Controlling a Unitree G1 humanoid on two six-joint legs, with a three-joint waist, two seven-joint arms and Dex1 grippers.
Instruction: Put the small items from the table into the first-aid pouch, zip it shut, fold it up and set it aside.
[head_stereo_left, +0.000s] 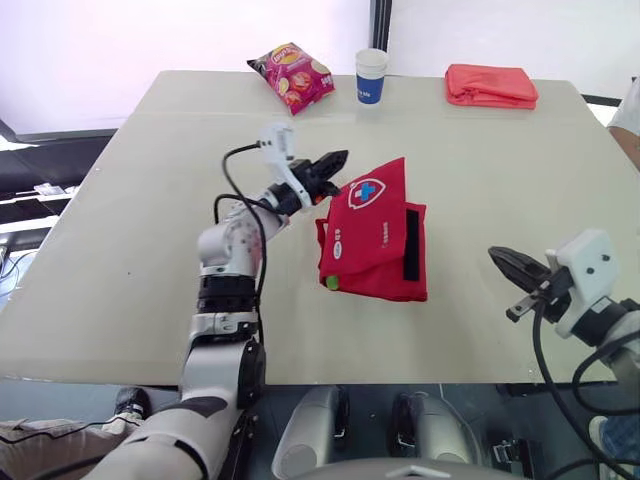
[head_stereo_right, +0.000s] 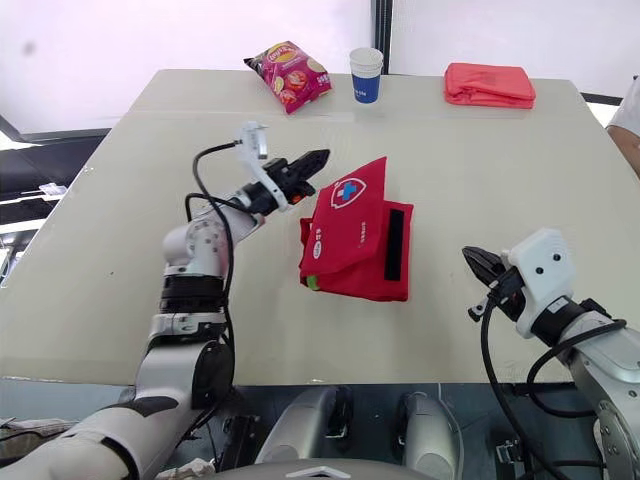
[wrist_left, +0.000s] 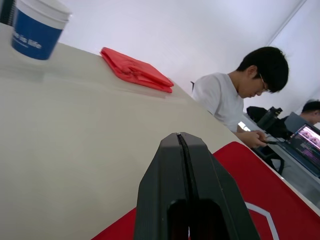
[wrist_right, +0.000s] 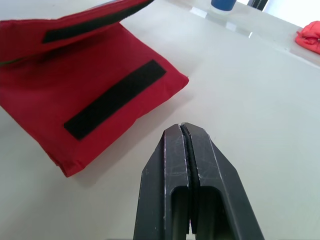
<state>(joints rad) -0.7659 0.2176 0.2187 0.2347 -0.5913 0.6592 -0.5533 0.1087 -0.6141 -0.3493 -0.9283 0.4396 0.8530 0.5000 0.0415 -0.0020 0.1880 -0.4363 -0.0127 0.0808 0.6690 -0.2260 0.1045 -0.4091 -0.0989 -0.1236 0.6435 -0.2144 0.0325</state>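
The red first-aid pouch (head_stereo_left: 375, 240) lies mid-table, partly folded. Its flap with the white shield and blue cross is tilted up, and a black velcro strip (head_stereo_left: 411, 245) shows on the panel beneath. Something small and green (head_stereo_left: 331, 283) pokes out at its near left corner. My left gripper (head_stereo_left: 338, 159) is shut, with its tips at the flap's far left edge; nothing shows between the fingers (wrist_left: 178, 145). My right gripper (head_stereo_left: 503, 261) is shut and empty, hovering over bare table to the right of the pouch (wrist_right: 75, 85).
Along the far edge of the table (head_stereo_left: 120, 250) sit a pink snack bag (head_stereo_left: 291, 75), a blue and white paper cup (head_stereo_left: 370, 75) and a folded red cloth (head_stereo_left: 490, 85). A person in a white shirt (wrist_left: 225, 97) sits at the far right.
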